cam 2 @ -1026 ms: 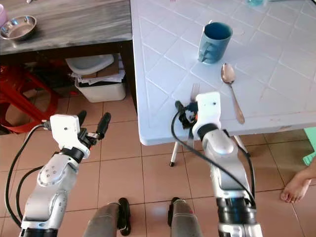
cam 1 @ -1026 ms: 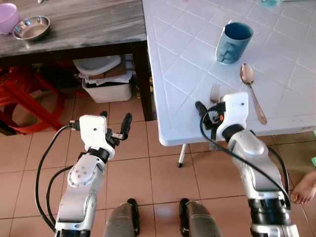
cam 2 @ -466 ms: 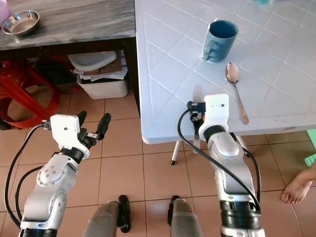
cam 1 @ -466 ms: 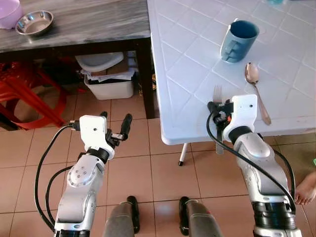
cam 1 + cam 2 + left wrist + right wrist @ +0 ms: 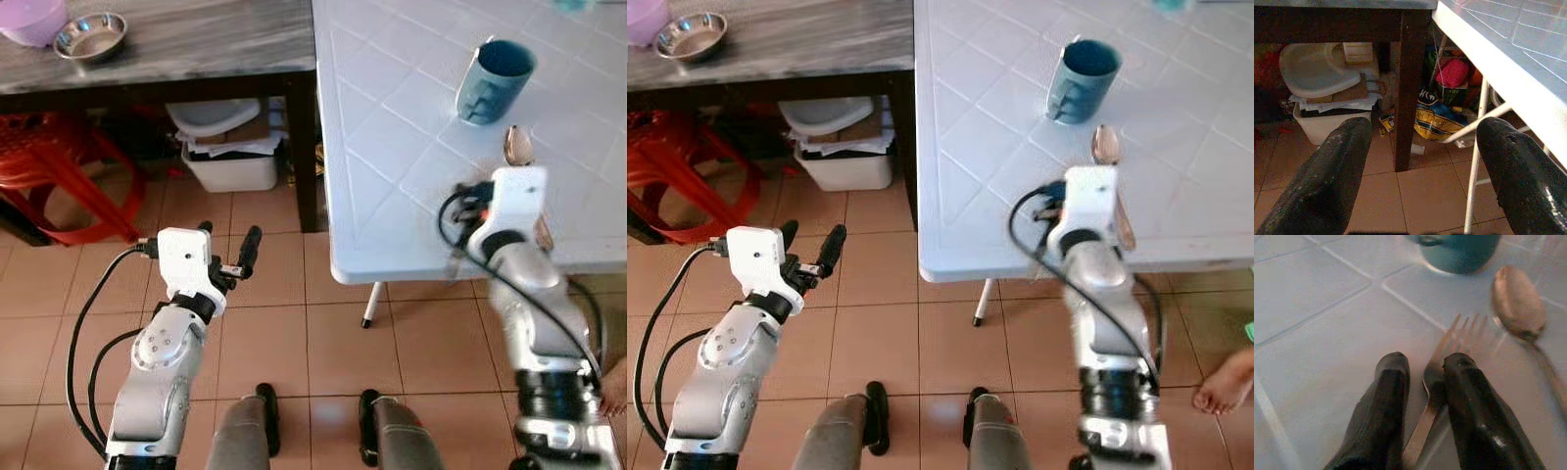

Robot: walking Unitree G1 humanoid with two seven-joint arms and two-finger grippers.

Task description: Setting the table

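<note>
While the right arm is stretched over the near edge of the white desk (image 5: 392, 127), things are laid out like this:
Right tool (image 5: 1425, 377): clamped on a metal fork (image 5: 1449, 350), whose neck is pinched between the two black fingers and whose tines are pointed at the mug.
Spoon (image 5: 1520, 308): lying just beside the fork on the desk.
Blue mug (image 5: 493, 78): parked upright just past the spoon.
Left tool (image 5: 1420, 161): held out over the tiled floor (image 5: 294, 323) beside the desk, fingers spread wide, nothing gripped.
Steel bowl (image 5: 90, 34): seen on the dark wooden desk (image 5: 196, 44).
</note>
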